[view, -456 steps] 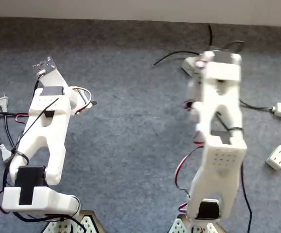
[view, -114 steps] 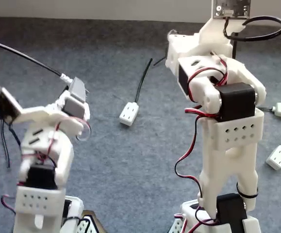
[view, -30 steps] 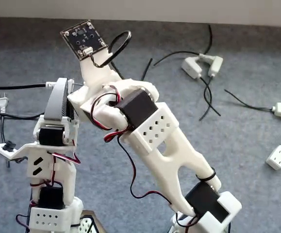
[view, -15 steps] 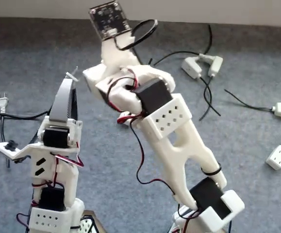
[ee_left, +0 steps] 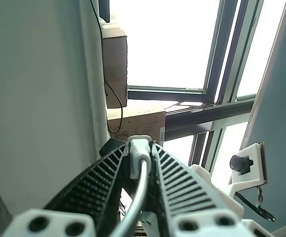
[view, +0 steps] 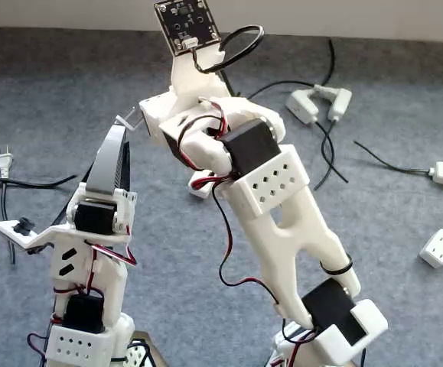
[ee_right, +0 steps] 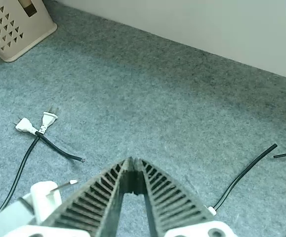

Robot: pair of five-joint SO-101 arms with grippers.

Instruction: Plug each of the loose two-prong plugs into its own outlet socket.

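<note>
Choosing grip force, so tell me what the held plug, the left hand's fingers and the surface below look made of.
Plug: smooth white moulded plastic, slightly glossy; its prong looks like thin bare metal.
Fingers: matte black and ribbed, probably printed plastic or rubber.
Surface: grey carpet, judging by its short fuzzy pile.

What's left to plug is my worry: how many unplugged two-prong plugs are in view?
3. One plug is clamped in the left gripper, raised off the carpet; two plugs lie together on it at the far left. Others may be hidden.
</note>
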